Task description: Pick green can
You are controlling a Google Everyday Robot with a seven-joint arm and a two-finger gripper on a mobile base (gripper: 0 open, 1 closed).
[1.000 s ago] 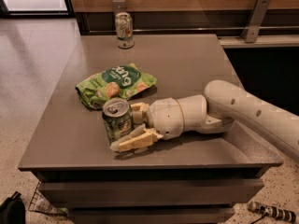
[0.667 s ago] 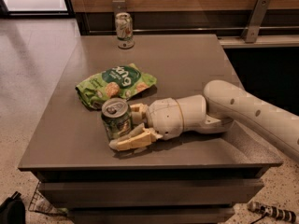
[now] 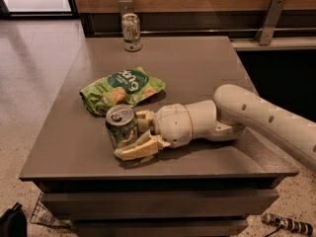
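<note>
The green can [image 3: 121,125] stands upright on the brown table [image 3: 197,68] near its front edge, dark green with a silver top and pull-tab. My gripper [image 3: 130,135] reaches in from the right and lies low on the table. Its two tan fingers [image 3: 140,148] sit on either side of the can, one in front and one behind, and press against its lower body. The can's right side is hidden by the gripper.
A flat light-green snack bag [image 3: 123,88] lies just behind the can. A paler whitish-green can [image 3: 131,31] stands at the table's far edge. My white arm [image 3: 266,117] crosses the right part of the table. A wall rail runs behind.
The front finger has drawn in against the base of the can. The can and arm have barely moved.
</note>
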